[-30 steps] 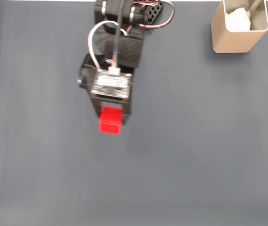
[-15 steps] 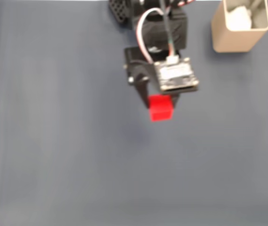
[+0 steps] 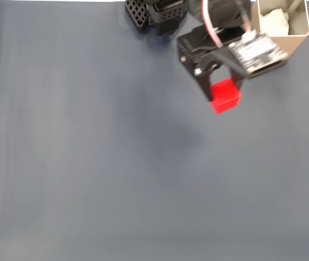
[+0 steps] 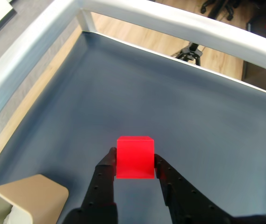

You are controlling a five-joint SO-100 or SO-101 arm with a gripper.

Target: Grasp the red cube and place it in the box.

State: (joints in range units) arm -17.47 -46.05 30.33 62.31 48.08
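The red cube (image 4: 134, 156) is being pinched between the two black fingers of the gripper (image 4: 135, 164), closed snug on its sides and held up off the dark mat (image 3: 89, 163). In the fixed view the cube (image 3: 224, 97) is being carried just left of the box (image 3: 292, 32), whose lower left part is being blocked by the blurry arm. In the wrist view the box (image 4: 27, 198) is being cut off at the bottom corner.
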